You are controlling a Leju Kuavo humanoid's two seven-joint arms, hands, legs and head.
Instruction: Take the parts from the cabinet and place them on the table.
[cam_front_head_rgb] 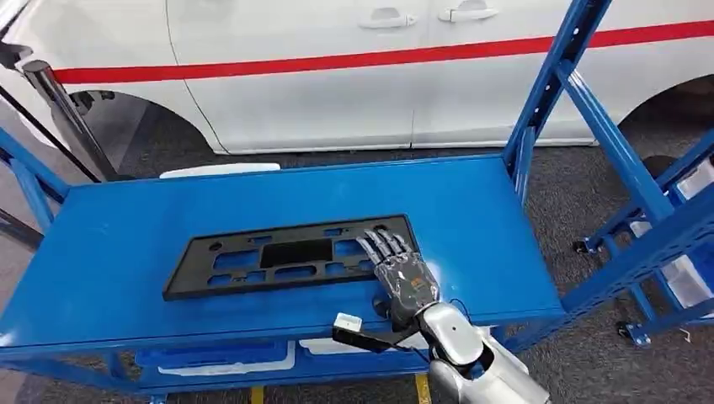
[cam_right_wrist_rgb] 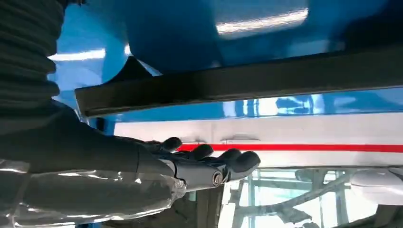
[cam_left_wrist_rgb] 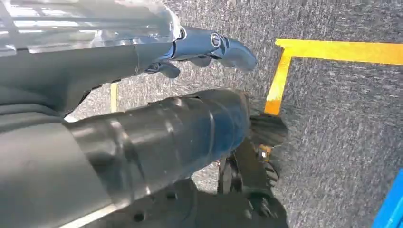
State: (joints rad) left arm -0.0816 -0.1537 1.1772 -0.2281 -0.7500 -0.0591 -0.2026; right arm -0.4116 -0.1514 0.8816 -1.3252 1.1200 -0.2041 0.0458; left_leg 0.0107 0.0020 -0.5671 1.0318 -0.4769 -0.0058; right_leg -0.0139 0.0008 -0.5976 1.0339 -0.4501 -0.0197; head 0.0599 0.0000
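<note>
A flat black rectangular part with cut-outs (cam_front_head_rgb: 286, 257) lies on the blue table top (cam_front_head_rgb: 109, 244), near its middle. My right hand (cam_front_head_rgb: 400, 269) reaches in from the front, its fingers stretched over the part's right end. In the right wrist view the hand (cam_right_wrist_rgb: 204, 166) holds nothing, with fingers straight and a gap between them and the part's dark edge (cam_right_wrist_rgb: 237, 80). My left hand (cam_left_wrist_rgb: 204, 47) hangs over the grey floor, fingers loosely extended and holding nothing.
A white car with a red stripe (cam_front_head_rgb: 337, 76) stands right behind the table. Blue rack posts (cam_front_head_rgb: 606, 143) rise at the table's right. White pieces lie on the lower shelf (cam_front_head_rgb: 227, 358). Yellow tape (cam_left_wrist_rgb: 285, 71) marks the floor.
</note>
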